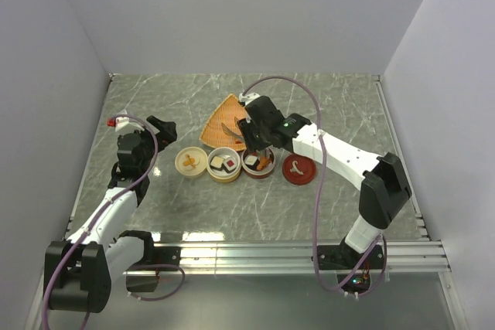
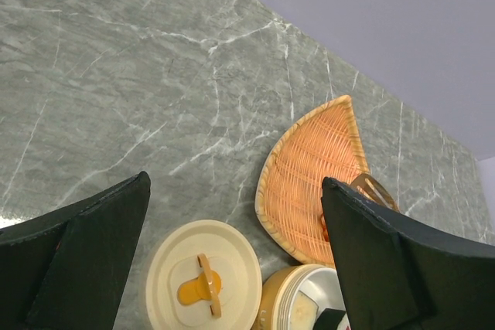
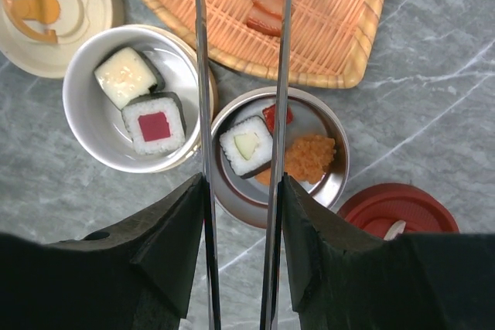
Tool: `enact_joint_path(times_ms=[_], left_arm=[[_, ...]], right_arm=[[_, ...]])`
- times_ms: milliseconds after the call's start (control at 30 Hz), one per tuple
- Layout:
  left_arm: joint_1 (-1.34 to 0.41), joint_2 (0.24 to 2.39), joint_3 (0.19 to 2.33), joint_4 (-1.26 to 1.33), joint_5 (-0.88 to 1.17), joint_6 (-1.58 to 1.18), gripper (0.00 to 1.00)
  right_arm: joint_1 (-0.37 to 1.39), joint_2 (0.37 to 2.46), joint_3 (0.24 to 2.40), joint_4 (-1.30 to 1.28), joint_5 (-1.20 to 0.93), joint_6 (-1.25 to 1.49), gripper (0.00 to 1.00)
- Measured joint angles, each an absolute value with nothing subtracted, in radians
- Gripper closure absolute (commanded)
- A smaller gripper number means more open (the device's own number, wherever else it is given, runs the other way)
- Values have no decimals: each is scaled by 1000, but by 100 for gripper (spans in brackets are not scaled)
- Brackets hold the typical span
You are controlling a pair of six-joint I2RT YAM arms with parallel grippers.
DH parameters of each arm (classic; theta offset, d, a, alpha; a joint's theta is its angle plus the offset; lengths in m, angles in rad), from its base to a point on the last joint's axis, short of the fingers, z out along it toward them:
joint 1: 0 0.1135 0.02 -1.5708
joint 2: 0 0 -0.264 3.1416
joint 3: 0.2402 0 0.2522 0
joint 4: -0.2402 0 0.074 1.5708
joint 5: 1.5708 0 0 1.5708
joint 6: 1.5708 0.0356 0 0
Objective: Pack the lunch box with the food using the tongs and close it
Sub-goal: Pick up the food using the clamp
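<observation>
Tongs [image 3: 203, 75] pinched in the right hand [image 3: 241, 191], held out over the wicker basket [image 3: 340, 44].
Slim, springy steel, likely slick, so the grip well back from the tips looks sensible; the food [image 3: 267, 7] left in the basket seems small, light and apt to skid, best squeezed across its flat sides. Left hand [image 2: 236, 214] hangs spread wide, holding nothing. Grey marbled bench [image 1: 325, 98], smooth; plain pale walls around.

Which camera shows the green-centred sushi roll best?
Right wrist: the roll lies in the metal bowl, seen from straight above, large and sharp, framed between the arms of the tongs. Top external shows it only as a tiny light patch. Left wrist does not show it.
</observation>
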State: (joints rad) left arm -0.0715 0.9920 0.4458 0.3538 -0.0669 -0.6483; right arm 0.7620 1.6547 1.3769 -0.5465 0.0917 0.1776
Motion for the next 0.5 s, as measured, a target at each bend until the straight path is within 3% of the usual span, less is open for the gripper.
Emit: enact_joint_path(times_ms=[500], left_arm=[[-72, 970, 446, 354, -68, -648, 1]], right_arm=[[748, 1761, 1515, -739, 92, 144, 52]])
